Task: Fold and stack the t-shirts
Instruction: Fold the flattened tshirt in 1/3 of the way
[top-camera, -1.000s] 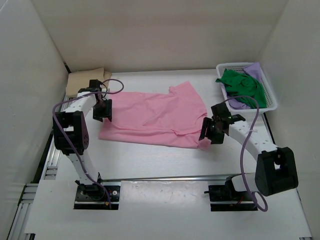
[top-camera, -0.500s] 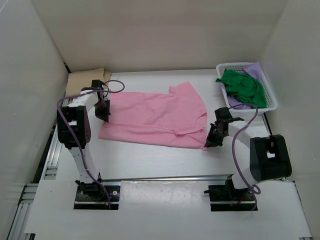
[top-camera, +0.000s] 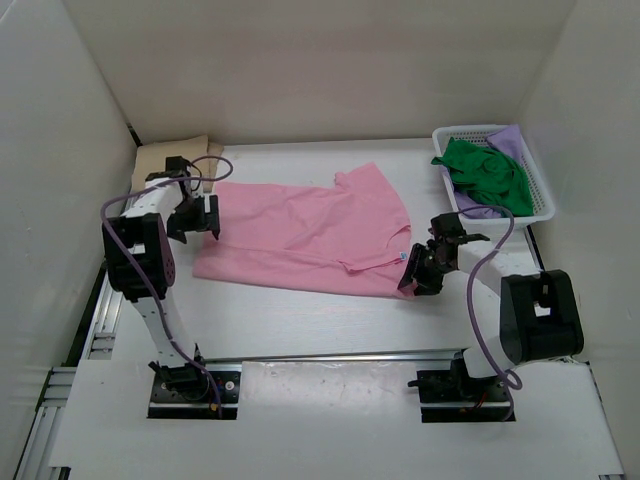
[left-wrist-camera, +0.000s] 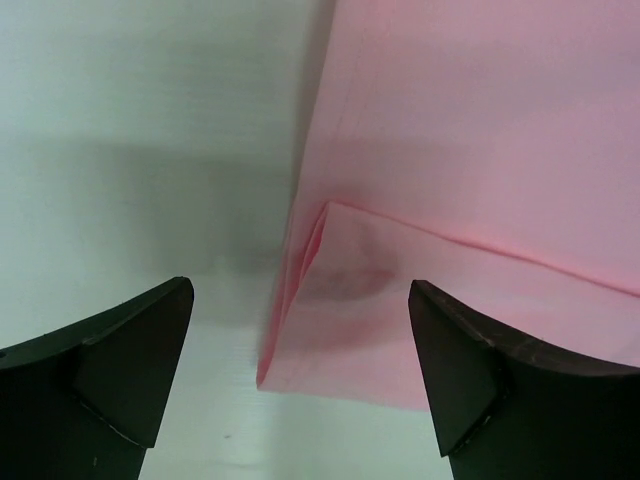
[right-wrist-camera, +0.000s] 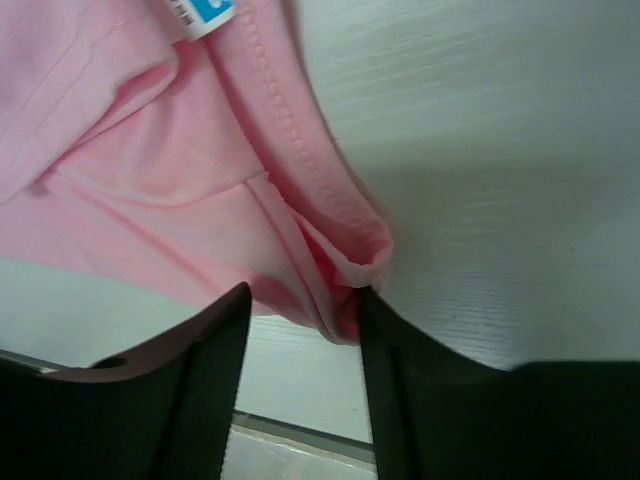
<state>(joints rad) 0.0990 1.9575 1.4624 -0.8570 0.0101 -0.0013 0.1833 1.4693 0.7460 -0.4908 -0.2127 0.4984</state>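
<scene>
On the table (top-camera: 330, 320), in the top view, the pink shirt (top-camera: 300, 235) is seen spread flat in the middle. Far left of it, a tan shirt (top-camera: 165, 158) is laid by the wall and is partly hidden by the left arm. Far right of it, a basket (top-camera: 547, 200) is filled with a green shirt (top-camera: 485, 170) over a purple shirt (top-camera: 512, 135), of which only edges are shown. The left gripper (top-camera: 203, 217) is held at the pink shirt's left edge, the right gripper (top-camera: 412, 272) at its near right corner. Their finger positions are too small to be read here.

In the left wrist view, the fingers (left-wrist-camera: 120, 350) are spread wide, with nothing held. Under the left gripper (left-wrist-camera: 300, 290), a doubled-over corner of the pink shirt (left-wrist-camera: 480, 150) is laid on the table; the rest is cut off by the frame.

In the right wrist view, the fingers (right-wrist-camera: 205, 370) are partly apart, and a bunched fold of the pink shirt (right-wrist-camera: 150, 180) is lodged in the right gripper (right-wrist-camera: 303, 295). Whether it is pinched or merely lying there cannot be told. A blue tag (right-wrist-camera: 205, 12) is cut off by the top edge.
</scene>
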